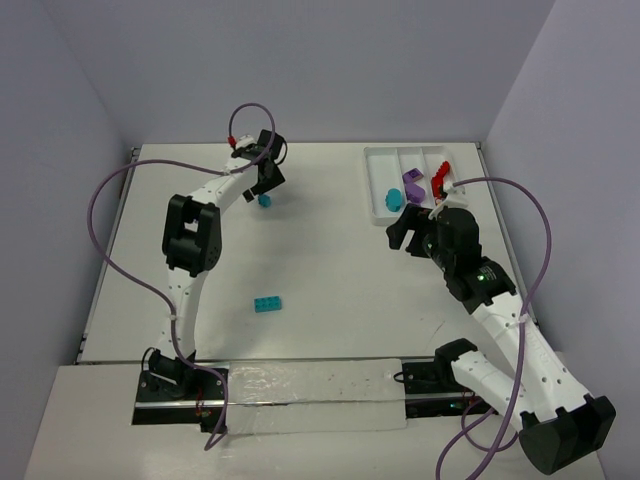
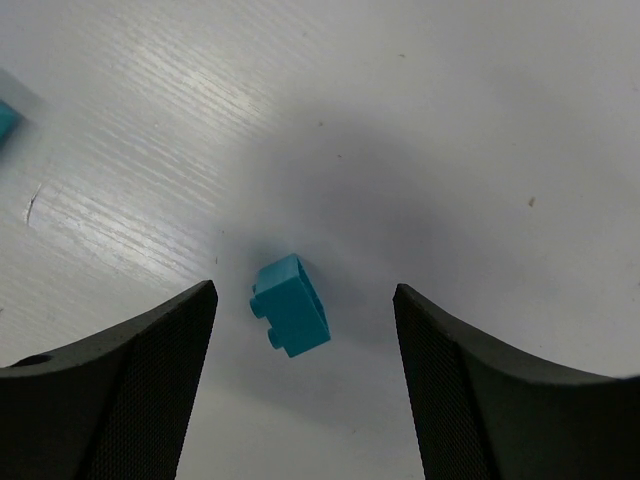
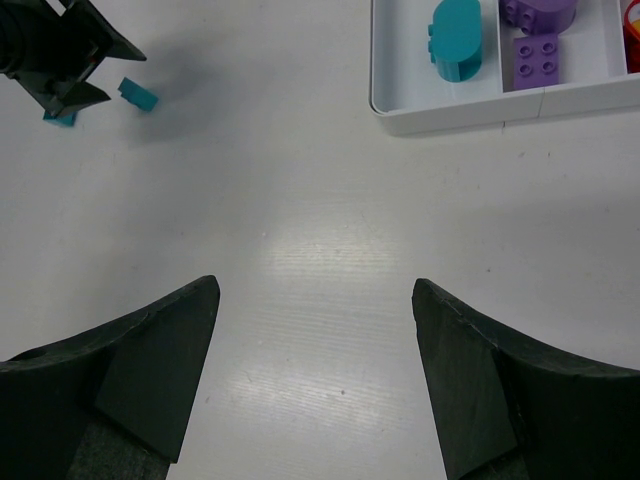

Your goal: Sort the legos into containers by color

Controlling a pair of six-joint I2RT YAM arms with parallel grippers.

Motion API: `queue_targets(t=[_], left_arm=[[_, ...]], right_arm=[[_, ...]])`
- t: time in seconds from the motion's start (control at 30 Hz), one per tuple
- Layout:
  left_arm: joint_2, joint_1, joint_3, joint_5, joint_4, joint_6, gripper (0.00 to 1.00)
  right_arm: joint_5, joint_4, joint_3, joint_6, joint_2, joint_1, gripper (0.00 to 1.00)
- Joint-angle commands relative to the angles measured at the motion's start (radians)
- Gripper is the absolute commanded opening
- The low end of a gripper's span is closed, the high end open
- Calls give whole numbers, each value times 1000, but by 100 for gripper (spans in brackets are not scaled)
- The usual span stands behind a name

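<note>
Surface: white table (image 1: 330,260), pale walls on three sides, both arms bolted at the near edge.

Left gripper (image 1: 266,183): reached out to the far left-centre of the table, pointing down. Jaws are spread wide and hold nothing. In the left wrist view a small teal brick (image 2: 291,305) sits on the table between the two fingers (image 2: 150,390), skewed to them and clear of both. A second teal piece (image 2: 5,118) is cut off by the left edge of that view, well apart from the first; its shape cannot be made out.

Right gripper (image 3: 315,370): over bare table just beside the near-left corner of the white tray (image 1: 372,190). Jaws are apart, with nothing between them.

Tray: far right of the table, three long compartments side by side.
- left compartment: one teal rounded piece (image 3: 457,38)
- middle compartment: a purple brick (image 3: 538,60) with four studs, and a purple rounded piece (image 3: 540,12) just beyond it
- right compartment: red pieces (image 1: 437,182); the count is not readable from above

Loose on the table: a longer teal brick (image 1: 267,304) towards the near edge, left of centre, lying flat, well apart from both grippers and from the tray
</note>
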Motion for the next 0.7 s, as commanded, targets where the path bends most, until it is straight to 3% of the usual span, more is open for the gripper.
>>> queue_targets(t=[0.0,0.4,0.63,0.67], left_arm=[[20,4,44,19,-32,-77,79],[21,4,-29,69,8,-120,71],[24,4,-22,71,10,-115,59],[23,4,-22,72,12,-110,50]], right_arm=[[-1,51,28,-6,10,-1,85],[-6,53,27,-8,18,-1,85],[-1,51,25,-6,8,-1,85],[0,50,23,-7,8,-1,85]])
